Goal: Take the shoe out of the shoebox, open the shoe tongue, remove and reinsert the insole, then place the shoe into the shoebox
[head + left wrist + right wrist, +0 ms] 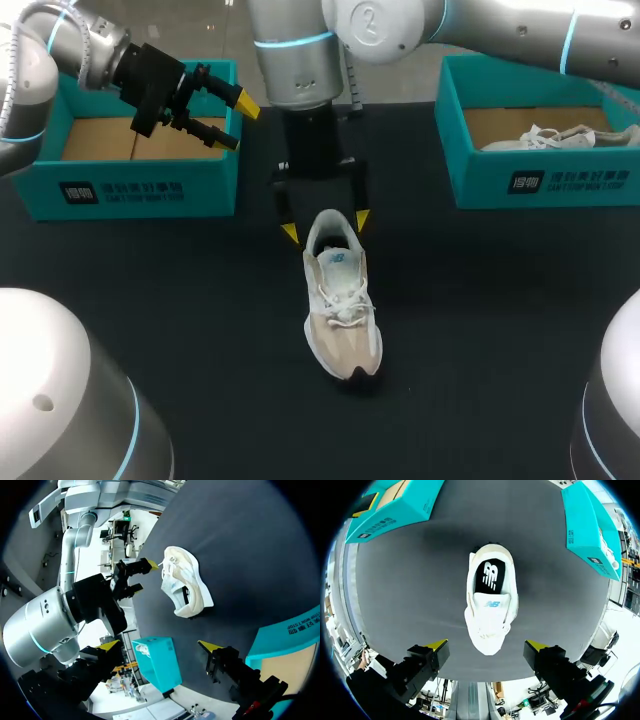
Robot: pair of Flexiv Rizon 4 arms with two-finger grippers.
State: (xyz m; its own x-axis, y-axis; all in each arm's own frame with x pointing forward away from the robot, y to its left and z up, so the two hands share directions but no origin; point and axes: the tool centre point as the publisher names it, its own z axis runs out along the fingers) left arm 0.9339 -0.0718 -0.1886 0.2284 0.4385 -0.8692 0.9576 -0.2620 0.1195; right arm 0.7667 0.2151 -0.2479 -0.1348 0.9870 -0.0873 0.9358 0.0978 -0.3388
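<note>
A white and beige shoe (340, 300) lies on the black table, toe toward the front edge, and nothing holds it. Its black insole (490, 575) shows inside the opening, behind the tongue (492, 603). My right gripper (326, 227) hangs open above the shoe (490, 615), one yellow tip to each side and neither touching it. My left gripper (238, 122) is open and empty in the air, over the near corner of the left teal shoebox (135, 190). In the left wrist view the shoe (187, 587) lies ahead of the gripper (159, 645), with my right gripper (145, 572) beside it.
The left shoebox (395, 507) shows a bare cardboard floor. A second teal shoebox (540, 185) at the back right holds another white shoe (560, 138). The same box (157, 662) stands ahead of my left gripper. Black table (480, 330) surrounds the shoe.
</note>
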